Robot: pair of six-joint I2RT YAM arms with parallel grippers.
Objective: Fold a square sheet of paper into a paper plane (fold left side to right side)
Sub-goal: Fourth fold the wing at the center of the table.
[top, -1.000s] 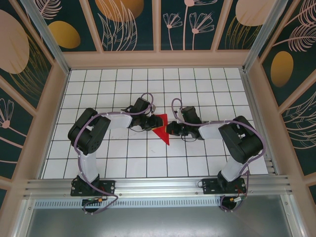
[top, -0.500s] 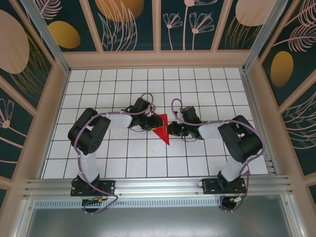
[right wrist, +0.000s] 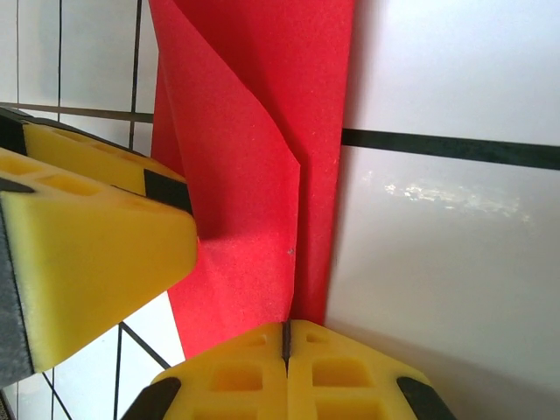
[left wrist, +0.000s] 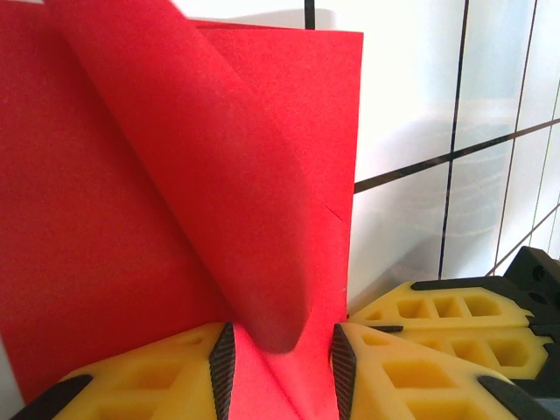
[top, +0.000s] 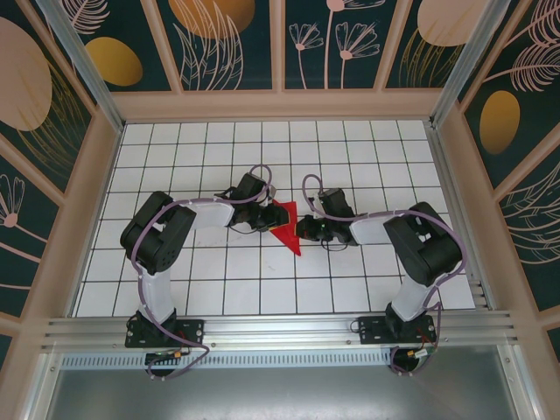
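The square sheet of paper lies mid-table as a bright red wedge pointing toward the near edge, between the two grippers. My left gripper is at its left side. In the left wrist view the paper has a flap curling up and over, and its rounded end hangs between the parted jaws of that gripper. My right gripper is at the paper's right edge. The right wrist view has its fingertips shut tight together where a raised layer of the paper ends. I cannot tell if it pinches the paper.
The white gridded table is boxed in by beige frame walls with patterned panels. An aluminium rail runs along the near edge by the arm bases. The two grippers' yellow fingers nearly meet over the paper.
The right arm has crept slightly to the left toward the paper. The paper and the left arm look the same.
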